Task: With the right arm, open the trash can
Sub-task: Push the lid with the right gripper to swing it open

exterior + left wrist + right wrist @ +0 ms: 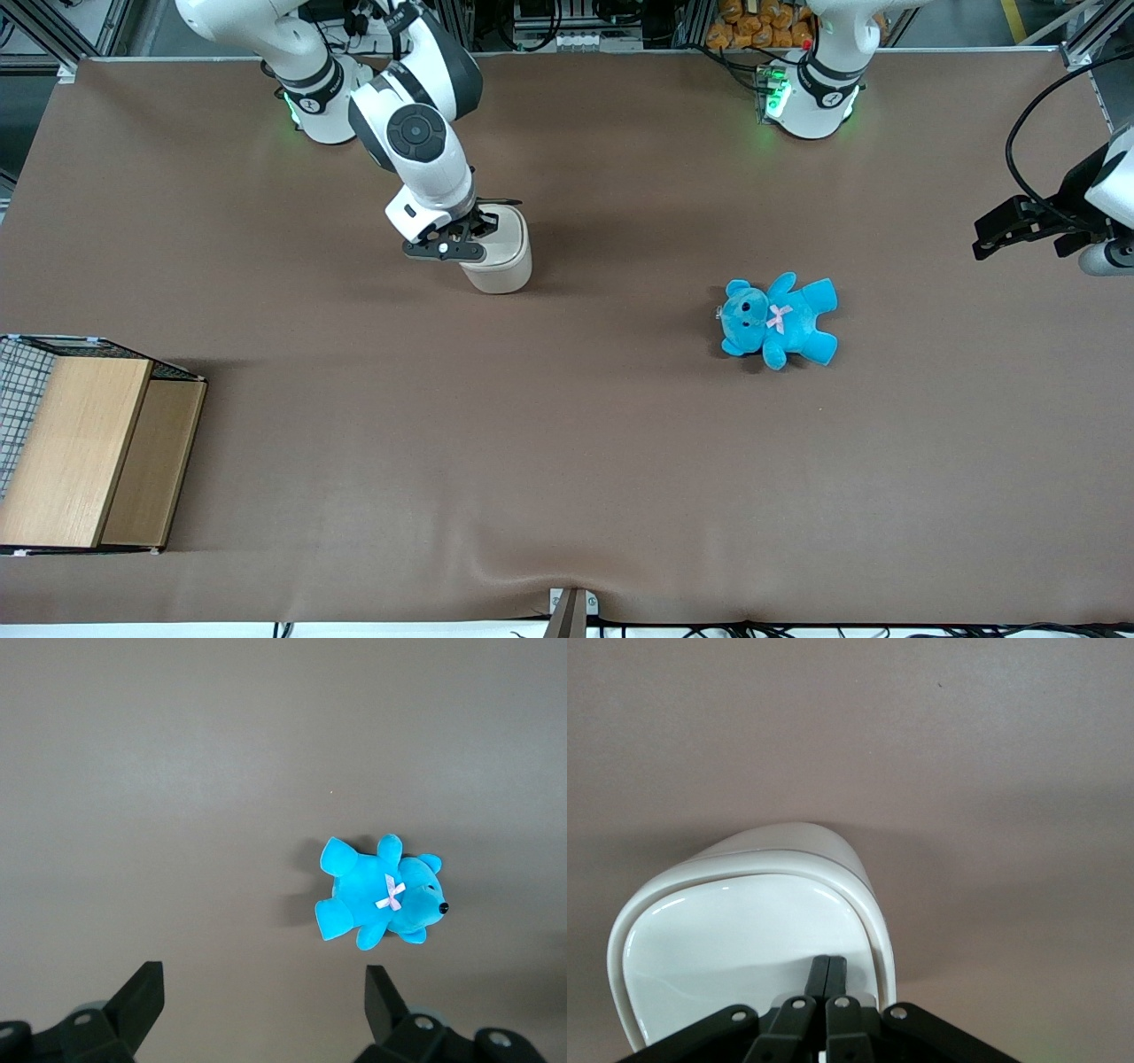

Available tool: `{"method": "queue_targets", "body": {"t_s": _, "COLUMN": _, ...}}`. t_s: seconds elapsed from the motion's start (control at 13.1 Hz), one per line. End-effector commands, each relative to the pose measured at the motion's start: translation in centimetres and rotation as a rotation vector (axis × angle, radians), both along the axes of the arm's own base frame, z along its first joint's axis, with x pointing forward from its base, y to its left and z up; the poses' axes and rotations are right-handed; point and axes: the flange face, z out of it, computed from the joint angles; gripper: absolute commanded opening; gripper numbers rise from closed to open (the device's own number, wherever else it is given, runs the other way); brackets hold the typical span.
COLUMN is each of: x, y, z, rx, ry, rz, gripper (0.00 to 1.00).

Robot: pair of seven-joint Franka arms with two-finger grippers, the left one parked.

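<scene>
Brown cloth-covered table point(567, 461) seen from the front w/ two white robot arms mounted at its edge farthest from the camera. The glossy white jointed right arm point(416, 133) reaches down so its dark grey two-finger gripper point(465, 237) sits on top of the small cream-white rounded-square plastic trash can point(500, 261). The can stands upright on the cloth, toward the working arm's end of the table, near that arm's base. Its flip lid point(735, 948) looks shut & flat, no tan inside showing.

In the right wrist view the fingers point(818, 979) are pressed together, nothing between them, tips resting on or just above the lid close to its edge nearest the gripper; contact vs. a hair's gap can't be told.

Other items: a bright blue plush teddy bear w/ pink bow point(778, 319) lies on its back, well apart from the can toward the parked arm's end; a light wooden box w/ wire mesh point(84, 452) sits nearer the camera at the working arm's end.

Step, as I judge it: gripper placed on the lid, opening not yet done. Next move prob. calls for a push down or a hooking lift at the lid edge w/o tipping the light can
</scene>
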Motion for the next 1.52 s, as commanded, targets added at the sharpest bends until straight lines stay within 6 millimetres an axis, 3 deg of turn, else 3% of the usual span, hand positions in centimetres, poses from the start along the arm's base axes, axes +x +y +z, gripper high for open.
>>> {"method": "queue_targets", "body": {"t_s": 0.0, "x": -0.6, "y": -0.2, "z": -1.6, "rx": -0.017, "ry": -0.019, "rz": -0.002, "gripper": 0.0}}
{"method": "queue_targets", "body": {"t_s": 0.15, "x": -0.4, "y": -0.3, "z": -1.2, "rx": -0.019, "ry": -0.015, "rz": -0.004, "gripper": 0.0}}
{"method": "queue_targets", "body": {"t_s": 0.46, "x": 1.1, "y": 0.8, "z": 3.0, "rx": -0.051, "ry": 0.027, "rz": -0.038, "gripper": 0.0}}
{"method": "queue_targets", "body": {"t_s": 0.76, "x": 1.8, "y": 1.6, "z": 6.0, "rx": -0.047, "ry": 0.043, "rz": -0.051, "gripper": 0.0}}
{"method": "queue_targets", "body": {"t_s": 1.14, "x": 1.8, "y": 4.4, "z": 9.9, "rx": 0.008, "ry": 0.046, "rz": -0.104, "gripper": 0.0}}
{"method": "queue_targets", "body": {"t_s": 1.29, "x": 2.3, "y": 4.7, "z": 11.6, "rx": 0.026, "ry": 0.056, "rz": -0.114, "gripper": 0.11}}
{"method": "queue_targets", "body": {"t_s": 1.37, "x": 2.6, "y": 4.8, "z": 12.8, "rx": 0.025, "ry": 0.06, "rz": -0.113, "gripper": 0.22}}
{"method": "queue_targets", "body": {"t_s": 1.45, "x": 3.0, "y": 4.6, "z": 13.8, "rx": 0.023, "ry": 0.065, "rz": -0.116, "gripper": 0.45}}
